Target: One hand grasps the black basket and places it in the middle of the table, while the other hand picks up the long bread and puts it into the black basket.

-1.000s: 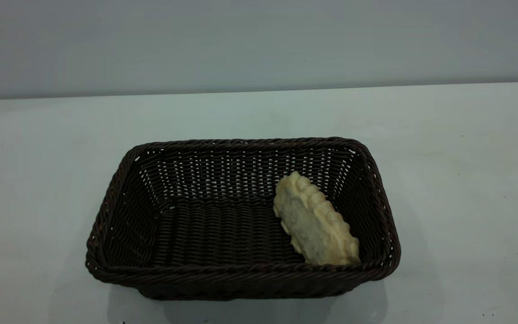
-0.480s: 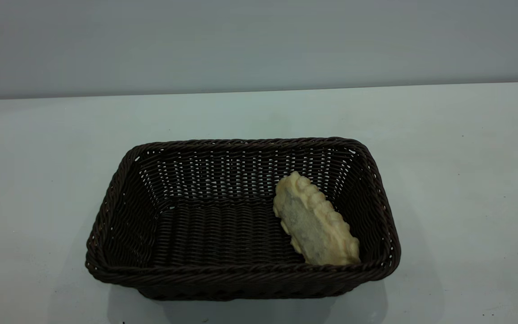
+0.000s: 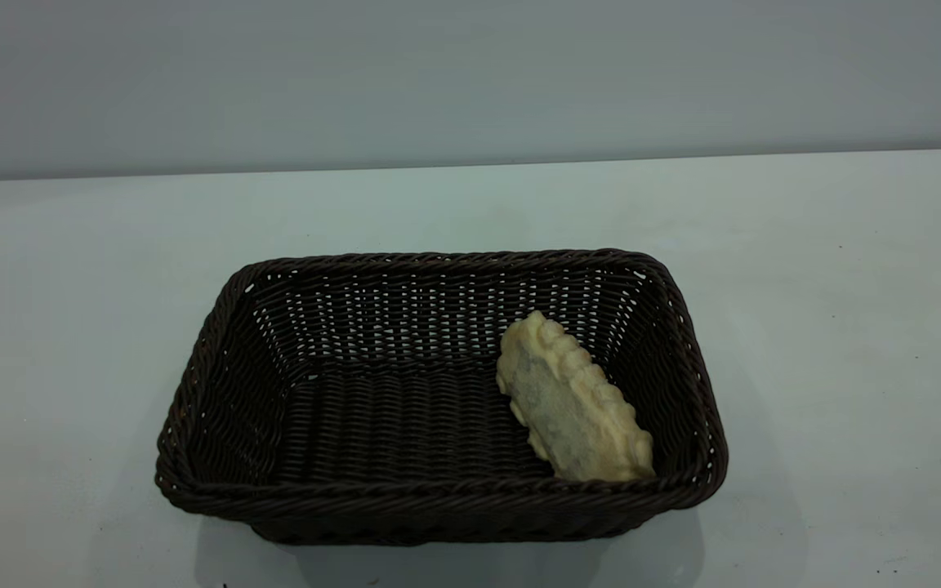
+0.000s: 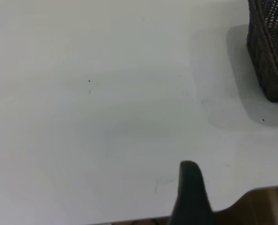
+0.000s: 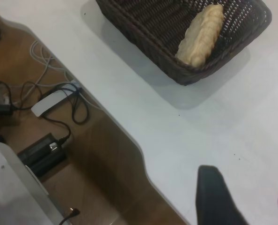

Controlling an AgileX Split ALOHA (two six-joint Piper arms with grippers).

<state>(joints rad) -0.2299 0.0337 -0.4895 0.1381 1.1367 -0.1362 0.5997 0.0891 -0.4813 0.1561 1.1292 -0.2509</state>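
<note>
The black basket (image 3: 438, 487) stands near the middle of the table in the exterior view. The long bread (image 3: 570, 400) lies inside it at its right end, leaning on its side with the pale underside showing. Neither arm shows in the exterior view. My right gripper (image 5: 249, 197) is open and empty, above bare table near the edge, well away from the basket (image 5: 143, 35) and the bread (image 5: 202, 33). My left gripper (image 4: 193, 197) is over bare table near the edge, with a corner of the basket (image 4: 270, 51) far off.
The table edge (image 5: 143, 159) runs close to the right gripper. Beyond it, on the brown floor, lie a white power strip (image 5: 52, 101), cables and a black adapter (image 5: 43, 152). The table edge also shows beside the left gripper (image 4: 251, 194).
</note>
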